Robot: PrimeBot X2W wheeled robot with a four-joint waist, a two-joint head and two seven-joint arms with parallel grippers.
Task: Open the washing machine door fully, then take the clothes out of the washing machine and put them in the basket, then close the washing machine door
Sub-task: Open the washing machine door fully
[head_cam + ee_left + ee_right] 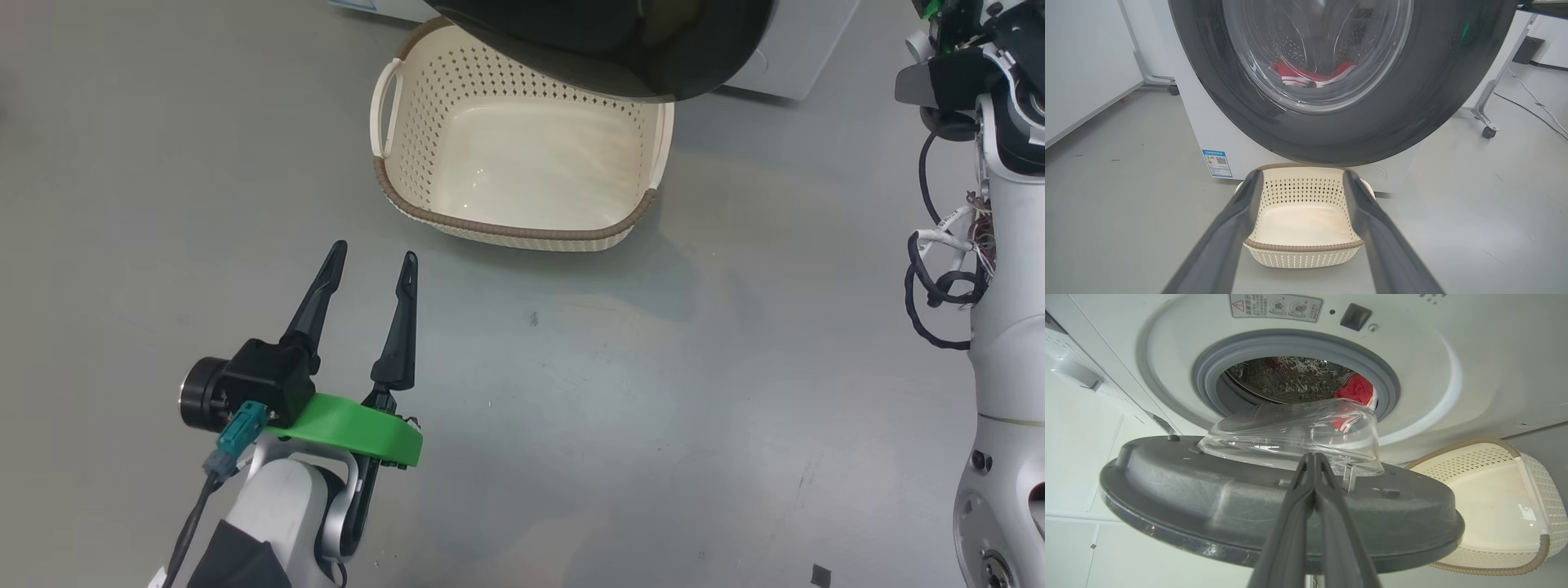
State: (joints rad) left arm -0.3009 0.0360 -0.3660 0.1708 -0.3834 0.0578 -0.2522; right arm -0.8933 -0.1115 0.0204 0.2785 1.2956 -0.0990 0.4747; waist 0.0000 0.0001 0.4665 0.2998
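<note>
**— Which arm is on the door?**
— The right. The right gripper [1311, 457], its two dark fingers pressed flat together and holding nothing, points at the grey inner face of the door [1188, 498], tips at the foot of the glass bulge [1290, 433]. Touching or just short of it, I can't say from this angle.

**— And the door?**
— Part open, hanging out over the far end of the basket [522, 233]. Seen along the right gripper, its face runs from 9 to 3 o'clock, with the mouth of the washing machine [1433, 375] beyond at 12.

**— So which way does the push go?**
— Outward, I'd judge, away from the opening, since the fingers sit on the inner side. The right arm is plainly the nearer one.

**— The clothes?**
— The red clothes [1356, 390] lie low in the drum [1286, 377], at about 1 o'clock from those fingertips, past the glass.

**— The other arm?**
— The left gripper [375, 251] hangs over the floor [653, 408], fingers spread wide and empty. The basket is near, at 1 o'clock from it, with nothing in it.
</note>
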